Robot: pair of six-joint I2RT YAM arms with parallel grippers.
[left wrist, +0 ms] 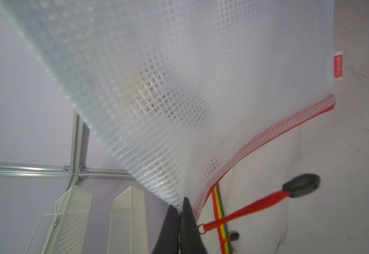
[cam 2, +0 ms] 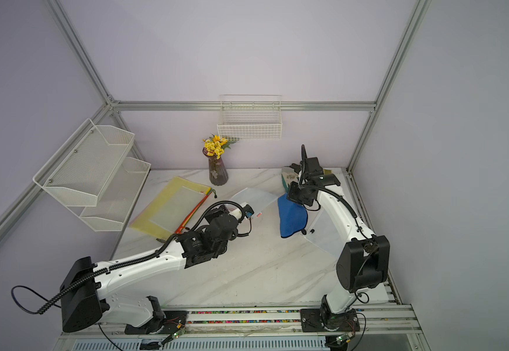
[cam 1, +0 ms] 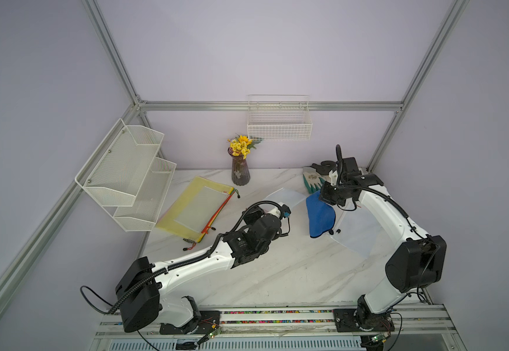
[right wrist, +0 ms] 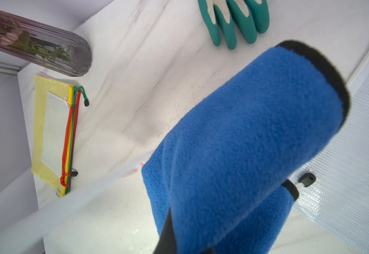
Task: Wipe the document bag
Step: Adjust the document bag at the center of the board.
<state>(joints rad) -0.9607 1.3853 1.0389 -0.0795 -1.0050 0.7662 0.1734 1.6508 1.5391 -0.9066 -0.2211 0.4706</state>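
- Right now the left gripper (left wrist: 180, 210) is clamped on a corner of the bag (left wrist: 201, 88), low in the left wrist view. The mesh sheet hangs lifted and slanted above the table (cam 1: 277, 273).
- In a top view the bag (cam 1: 286, 197) sits just right of centre, at the left arm's tip.
- The right gripper (cam 1: 323, 199) is clenched on the cloth (cam 1: 320, 217). The cloth droops in a fold just right of the bag and meets its right end in both top views.
- The step in hand, as I judge it, is bringing cloth to bag and stroking.
- To do it well, hold the pinch firm and lay a broad flat of cloth on the face. Stroke away from the held corner, so the sheet is pulled tight and does not buckle.
- Use light pressure only. The bag hangs from one corner and looks limp, so a hard push would likely swing or fold it.
- Mind the dangling pull (left wrist: 301, 185), at the lower right of the left wrist view. It could snag the cloth.
- In the right wrist view only one dark finger shows, at the bottom edge. The other is behind the cloth.
- The bag's upper end is cut off in the left wrist view. In the right wrist view it is only a blurred pale band at lower left.
- Whether the bag's low edge touches the table, I cannot tell.
- A second bag (cam 1: 359, 231) lies flat under the right arm, partly covered by the arm and the cloth.
- No dirt can be made out on either bag.
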